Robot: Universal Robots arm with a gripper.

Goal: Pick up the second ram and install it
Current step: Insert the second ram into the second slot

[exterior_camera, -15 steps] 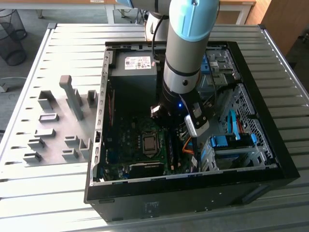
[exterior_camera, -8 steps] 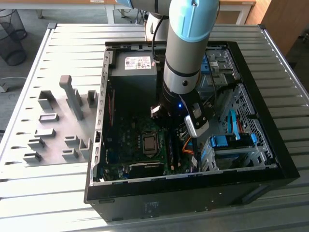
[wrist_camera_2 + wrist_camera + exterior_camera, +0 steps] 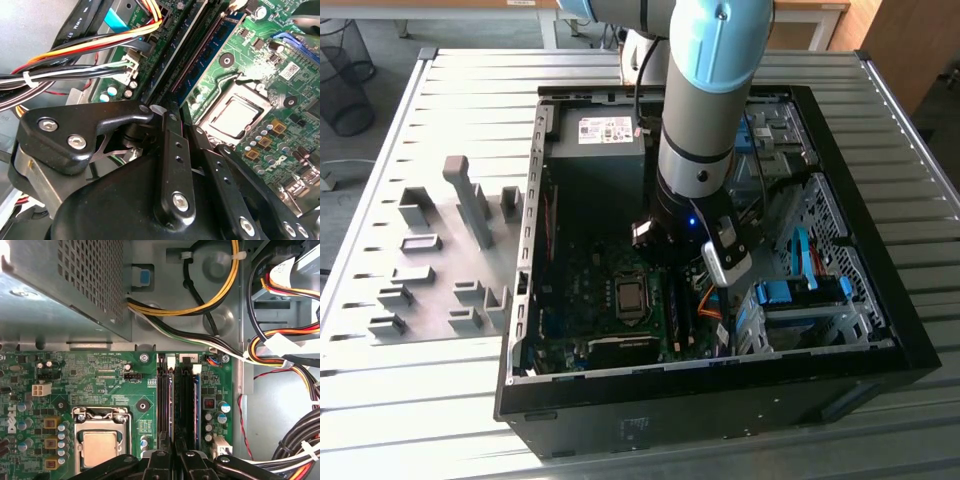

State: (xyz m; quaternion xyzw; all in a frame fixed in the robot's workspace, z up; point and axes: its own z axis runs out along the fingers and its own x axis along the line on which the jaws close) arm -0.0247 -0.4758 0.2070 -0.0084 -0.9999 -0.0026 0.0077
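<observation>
In the first wrist view we see the pincer (image 3: 173, 457) poised right over the dark memory slots (image 3: 165, 400) of the motherboard (image 3: 100, 375), and the second ram (image 3: 196, 390) stands on edge in those slots just ahead of the pincer, touching or nearly touching it. We cannot tell whether the pincer is clenched on the strip or released. In the exterior view the arm (image 3: 705, 130) reaches down into the open computer case (image 3: 910, 340), with the processor socket (image 3: 632, 297) just beside the pincer and the grey fixture blocks (image 3: 470, 205) well apart from it, outside the case.
</observation>
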